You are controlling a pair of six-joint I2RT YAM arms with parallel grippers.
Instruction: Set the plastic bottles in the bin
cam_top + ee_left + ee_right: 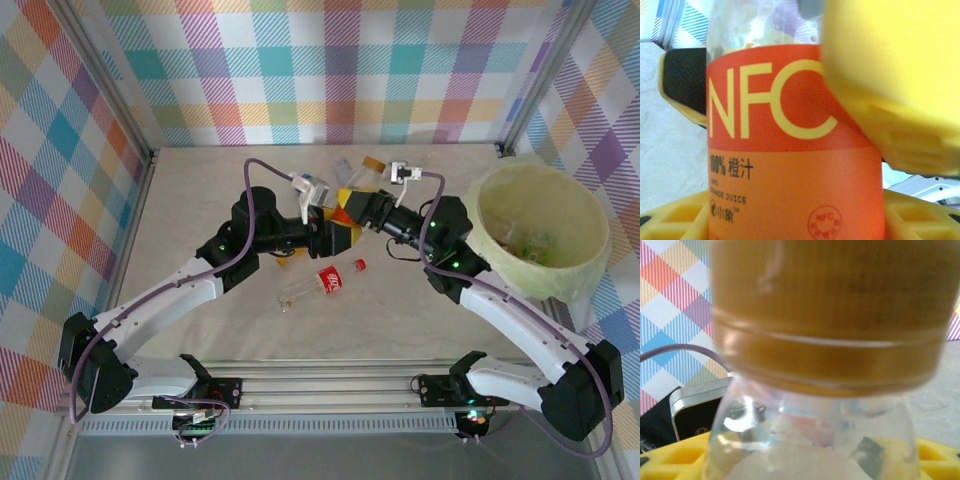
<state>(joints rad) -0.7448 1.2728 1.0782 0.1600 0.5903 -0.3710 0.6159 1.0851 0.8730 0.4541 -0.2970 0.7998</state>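
Observation:
A clear bottle with an orange NFC label point(348, 200) hangs above the middle of the table, between both arms. My left gripper point(340, 228) is shut on its labelled body point(790, 150). From the other side my right gripper point(362, 208) is closing on the same bottle, with the clear neck point(810, 440) low between its jaws under the orange cap point(830, 315). A second clear bottle with a red label point(318, 285) lies on the table in front of them, a red cap point(360, 264) on its neck. The pale yellow-green bin point(585, 215) stands at the right with bottles inside.
Checked walls with metal corner posts close in the table on three sides. More clear plastic point(345, 165) lies on the table just behind the grippers, and orange plastic in front of the left arm. Bare table runs along the left side and near the front rail point(320, 385).

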